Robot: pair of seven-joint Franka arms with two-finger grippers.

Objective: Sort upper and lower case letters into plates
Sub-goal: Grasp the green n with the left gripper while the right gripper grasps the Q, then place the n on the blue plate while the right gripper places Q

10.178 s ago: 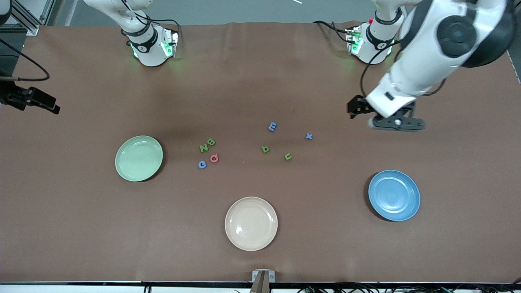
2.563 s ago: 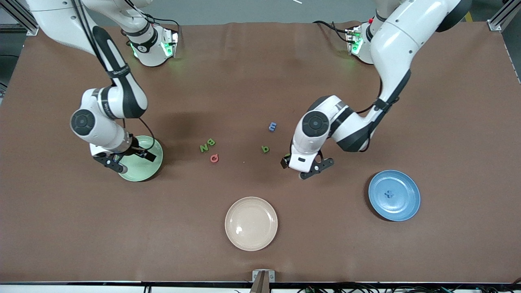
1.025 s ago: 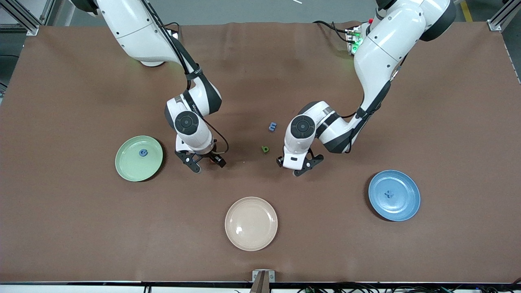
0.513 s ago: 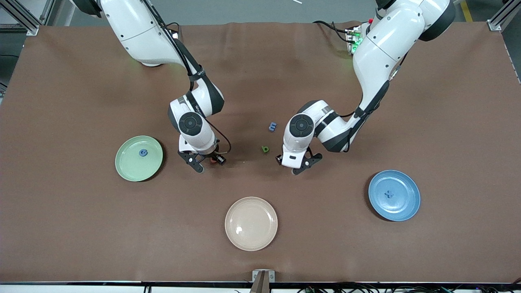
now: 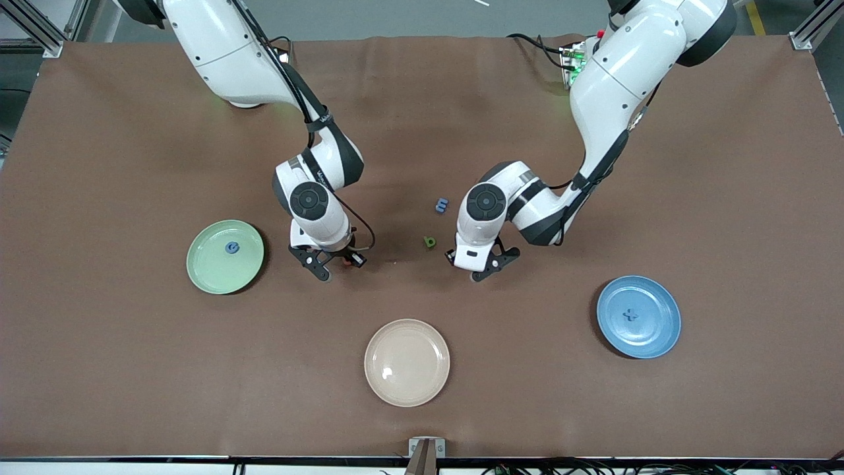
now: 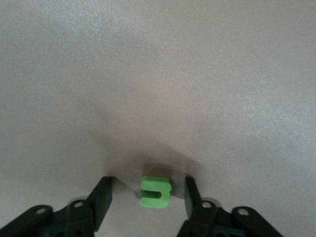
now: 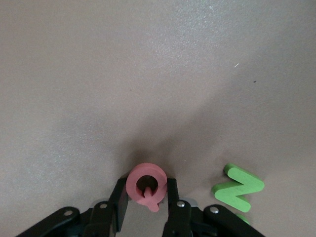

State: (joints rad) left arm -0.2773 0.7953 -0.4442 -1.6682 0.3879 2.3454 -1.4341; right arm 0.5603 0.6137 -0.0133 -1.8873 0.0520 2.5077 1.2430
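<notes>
1. Right hand [image 7: 146, 197] is down on the brown desk [image 5: 132, 369], fingers clamped on the pink foam letter Q [image 7: 146, 184]; a green foam letter N [image 7: 238, 188] lies just beside it.
2. Left hand [image 6: 148, 200] sits low, fingers apart on either side of a green foam letter u [image 6: 155, 191], not touching it.
3. Pale green round plastic plate [image 5: 214, 270], carrying a blue letter [image 5: 231, 247], lies near the right hand.
4. Blue round plastic plate [image 5: 653, 333], holding a blue cross-shaped piece [image 5: 631, 315], lies well apart from the left hand.

A robotics lab. Two white robot arms [image 5: 231, 59] are bolted to a brown-covered table [image 5: 132, 369]. Aluminium framing [image 5: 39, 26] and loose cables [image 5: 593, 468] edge the table.
</notes>
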